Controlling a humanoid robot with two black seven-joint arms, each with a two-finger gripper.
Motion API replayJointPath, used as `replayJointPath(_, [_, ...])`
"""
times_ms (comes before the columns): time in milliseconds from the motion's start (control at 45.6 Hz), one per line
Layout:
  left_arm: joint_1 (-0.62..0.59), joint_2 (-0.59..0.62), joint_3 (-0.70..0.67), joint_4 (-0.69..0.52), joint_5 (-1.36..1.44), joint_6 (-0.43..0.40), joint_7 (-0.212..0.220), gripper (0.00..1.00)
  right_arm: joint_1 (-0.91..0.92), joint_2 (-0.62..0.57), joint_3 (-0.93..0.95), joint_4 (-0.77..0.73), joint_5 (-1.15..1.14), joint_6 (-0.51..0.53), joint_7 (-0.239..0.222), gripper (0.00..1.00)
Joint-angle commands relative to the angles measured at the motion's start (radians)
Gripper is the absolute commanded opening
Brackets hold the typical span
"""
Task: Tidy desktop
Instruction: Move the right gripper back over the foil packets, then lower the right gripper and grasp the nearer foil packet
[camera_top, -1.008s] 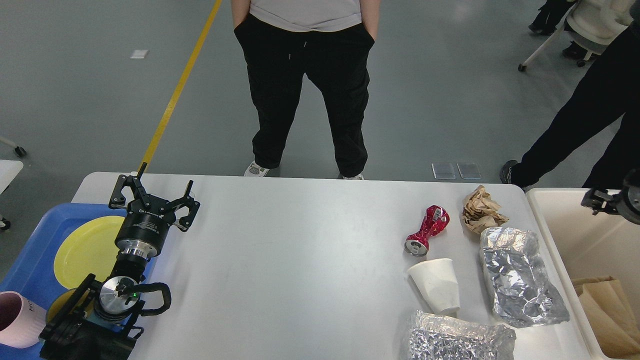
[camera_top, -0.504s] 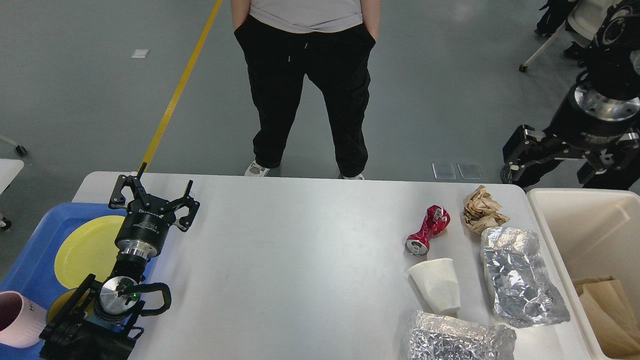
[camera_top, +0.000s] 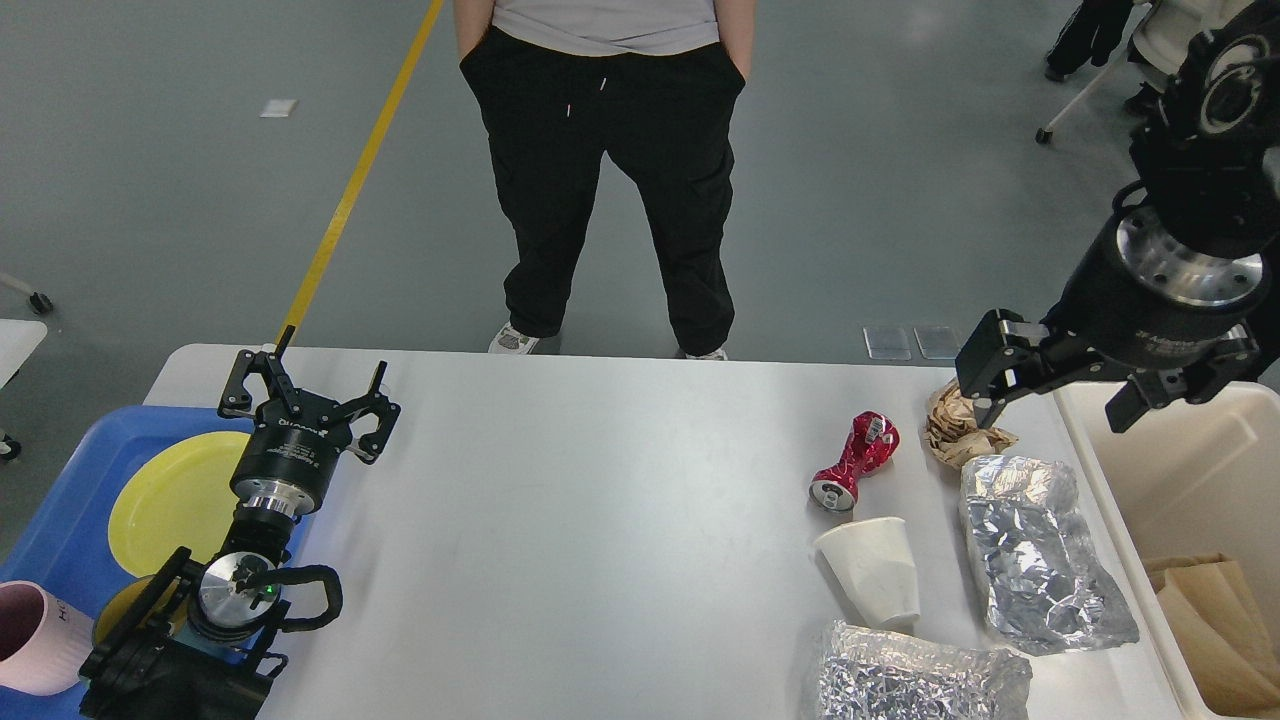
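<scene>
The white desktop (camera_top: 600, 520) carries litter on its right side: a crushed red can (camera_top: 855, 460), a crumpled brown paper ball (camera_top: 955, 425), a white paper cup (camera_top: 875, 570) lying on its side, and two pieces of crumpled foil (camera_top: 1035, 555) (camera_top: 915, 680). My right gripper (camera_top: 1055, 400) hangs open above the table's right edge, its left finger just over the paper ball, holding nothing. My left gripper (camera_top: 305, 390) stands open and empty near the far left corner.
A blue tray (camera_top: 60, 530) at the left holds a yellow plate (camera_top: 175, 495) and a pink mug (camera_top: 35, 640). A cream bin (camera_top: 1165, 470) at the right contains a brown paper bag (camera_top: 1215, 630). A person (camera_top: 605, 170) stands behind the table's far edge.
My right arm has swung in from the far right and risen on its way toward the litter, fingers open. The left arm has not moved.
</scene>
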Motion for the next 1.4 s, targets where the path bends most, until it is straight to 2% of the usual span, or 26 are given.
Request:
replayJointPath(0, [0.0, 0.0, 0.0, 0.0, 0.0, 0.0, 0.0, 0.97, -0.084, -0.021, -0.026, 0.001, -0.009, 0.009, 0.057, 0.95])
replayJointPath(131, [0.0, 0.0, 0.0, 0.0, 0.0, 0.0, 0.0, 0.97, -0.249, -0.101, -0.013, 0.001, -0.021, 0.004, 0.067, 0.96])
replayJointPath(285, [0.0, 0.0, 0.0, 0.0, 0.0, 0.0, 0.0, 0.97, -0.43, -0.191, 0.023, -0.005, -0.099, -0.043, 0.064, 0.93])
replayJointPath(460, [0.0, 0.0, 0.0, 0.0, 0.0, -0.001, 0.0, 0.97, -0.668, -0.293, 0.108, -0.008, -0.231, -0.226, 0.064, 0.93])
replayJointPath(482, [0.0, 0.0, 0.0, 0.0, 0.0, 0.0, 0.0, 0.97, -0.758, -0.313, 0.147, -0.017, -0.269, -0.308, 0.064, 0.93])
replayJointPath(592, [0.0, 0.0, 0.0, -0.002, 0.0, 0.0, 0.0, 0.97, -0.942, -0.314, 0.236, -0.047, -0.343, -0.468, 0.064, 0.93])
replayJointPath(679, [0.0, 0.0, 0.0, -0.002, 0.0, -0.001, 0.0, 0.97, -1.042, -0.304, 0.292, -0.082, -0.358, -0.517, 0.058, 0.94])
replayJointPath(986, [0.0, 0.0, 0.0, 0.0, 0.0, 0.0, 0.0, 0.97, -1.069, -0.273, 0.333, -0.105, -0.357, -0.568, 0.056, 0.94])
replayJointPath(1271, [0.0, 0.0, -0.001, 0.0, 0.0, 0.0, 0.0, 0.97, -1.167, -0.216, 0.33, -0.2, -0.358, -0.611, 0.054, 0.94])
replayJointPath(1336, [0.0, 0.0, 0.0, 0.0, 0.0, 0.0, 0.0, 0.97, -1.191, -0.201, 0.332, -0.218, -0.358, -0.634, 0.054, 0.9])
replayJointPath(1380, [0.0, 0.0, 0.0, 0.0, 0.0, -0.001, 0.0, 0.97, -1.213, -0.187, 0.332, -0.223, -0.358, -0.652, 0.054, 0.82])
